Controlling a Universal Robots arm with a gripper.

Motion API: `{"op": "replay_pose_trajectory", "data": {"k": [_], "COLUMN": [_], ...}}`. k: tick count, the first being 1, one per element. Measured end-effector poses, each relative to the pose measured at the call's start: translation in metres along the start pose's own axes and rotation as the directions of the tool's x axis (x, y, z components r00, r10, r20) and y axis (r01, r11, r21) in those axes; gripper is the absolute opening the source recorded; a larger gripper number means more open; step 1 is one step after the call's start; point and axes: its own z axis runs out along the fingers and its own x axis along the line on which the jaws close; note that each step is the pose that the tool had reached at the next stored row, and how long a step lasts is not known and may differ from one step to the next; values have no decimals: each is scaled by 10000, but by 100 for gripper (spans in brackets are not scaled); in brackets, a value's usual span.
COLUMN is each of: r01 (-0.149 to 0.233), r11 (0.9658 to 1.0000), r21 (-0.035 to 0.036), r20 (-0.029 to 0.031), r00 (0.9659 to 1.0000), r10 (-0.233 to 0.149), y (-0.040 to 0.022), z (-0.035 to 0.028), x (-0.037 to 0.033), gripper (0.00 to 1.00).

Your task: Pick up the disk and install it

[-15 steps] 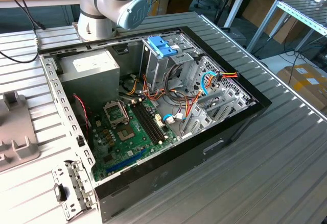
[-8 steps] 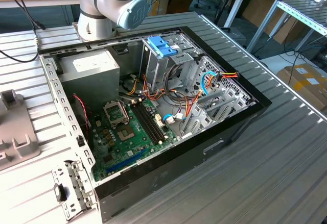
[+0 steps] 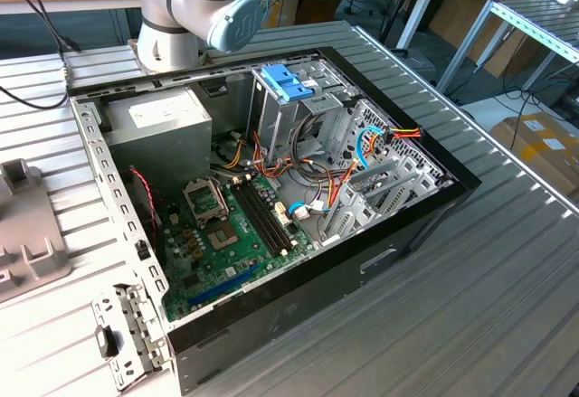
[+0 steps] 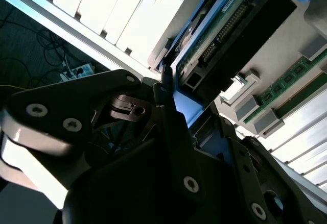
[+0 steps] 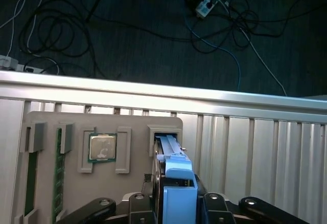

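The fingers [image 4: 171,132] are clamped on the disk [image 5: 176,180], which stands on edge at its slot in the grey tray [image 5: 71,119]. Any tilt could jam its blue rail against the slot.

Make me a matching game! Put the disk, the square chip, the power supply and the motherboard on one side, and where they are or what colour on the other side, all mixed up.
1 disk
2 square chip
3 power supply
4 motherboard

A green, flat on the floor of the computer case
B grey box in a corner of the case
C light-blue frame, gripped by the gripper
D in a pocket of the grey tray

Pairs: 1-C, 2-D, 3-B, 4-A
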Motion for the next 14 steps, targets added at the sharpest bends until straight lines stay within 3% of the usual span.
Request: {"op": "replay_pose_trajectory", "data": {"k": [14], "r01": [0], "r11": [10000], "r21": [1], "r20": [1], "r00": [10000], "r10": [0], "y": [8], "z": [-119], "x": [-12], "gripper": [38]}}
